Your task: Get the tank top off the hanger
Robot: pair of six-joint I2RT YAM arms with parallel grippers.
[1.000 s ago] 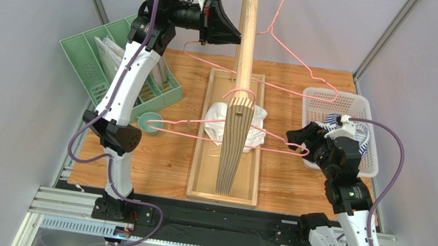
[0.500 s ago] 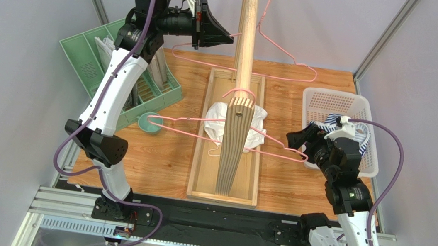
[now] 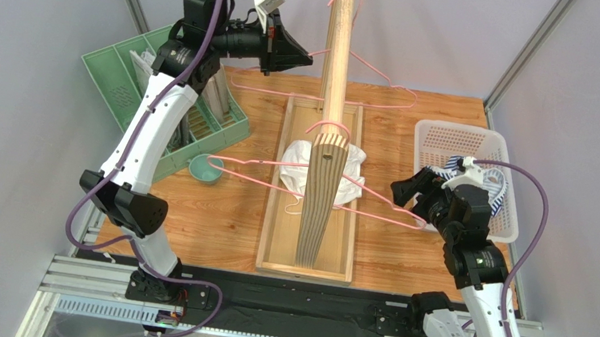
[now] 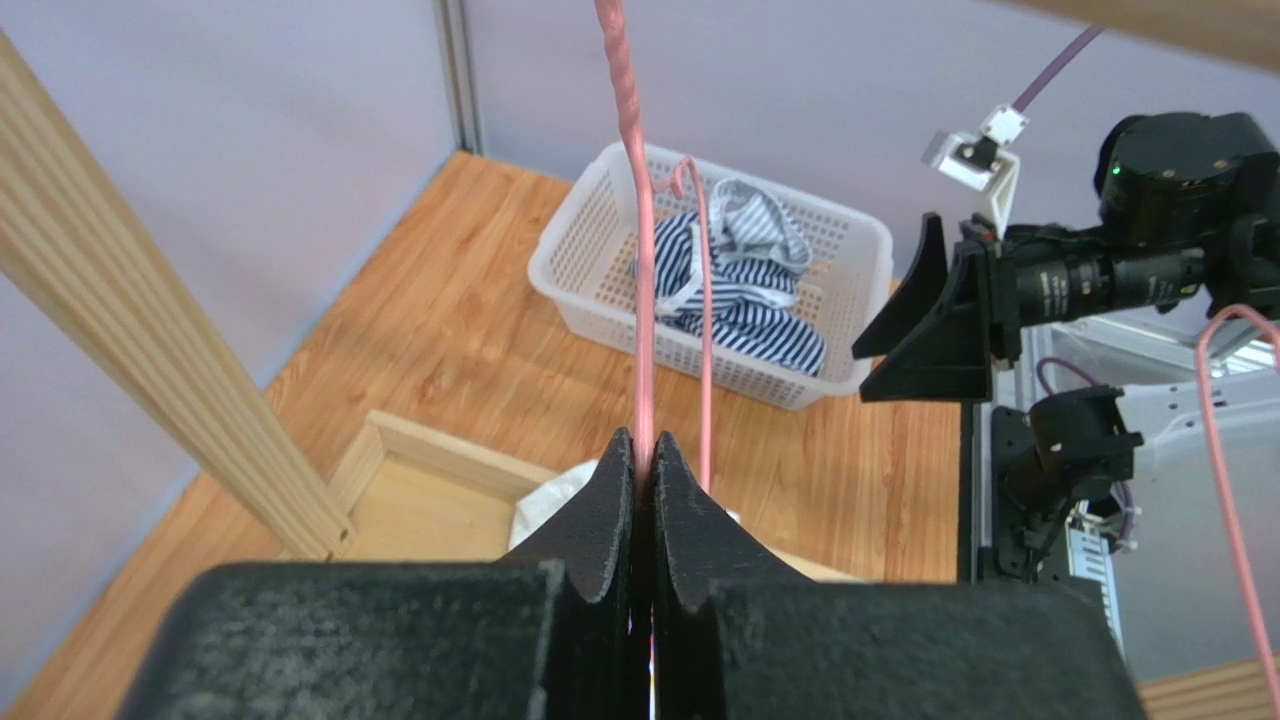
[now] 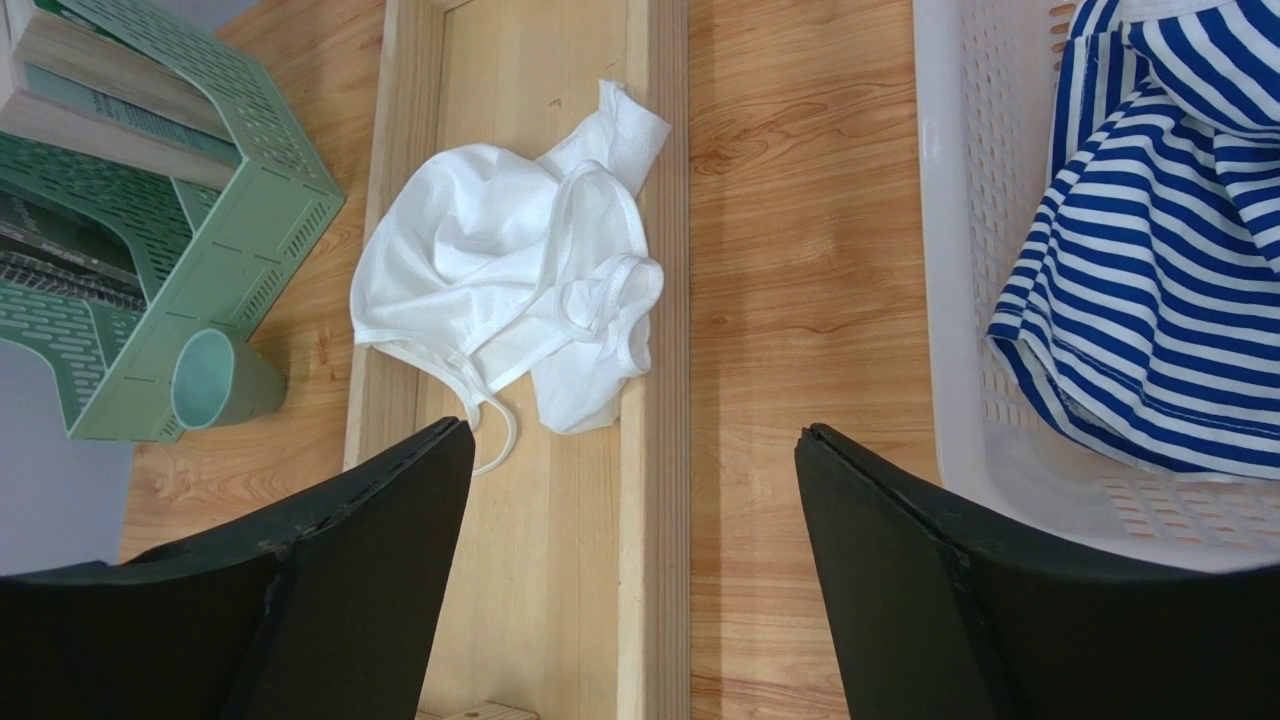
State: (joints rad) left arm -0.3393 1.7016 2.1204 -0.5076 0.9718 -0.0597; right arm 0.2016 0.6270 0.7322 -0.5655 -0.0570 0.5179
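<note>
Pink wire hanger (image 4: 643, 300) pinched in left claw (image 4: 651, 458), right claw (image 5: 631, 443) spread wide, crumpled white tank top (image 5: 496, 300)

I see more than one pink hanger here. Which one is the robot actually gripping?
The upper pink hanger, pinched in the shut left gripper beside the wooden pole. The lower pink hanger has no gripper closed on it.

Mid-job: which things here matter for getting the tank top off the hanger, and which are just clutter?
Job: pink hanger, pinched in the shut left claw; white tank top, lying in the wooden tray; open right claw.
Lying about: green organizer; teal cup; white basket with striped garment; second hanger on the rail.
</note>
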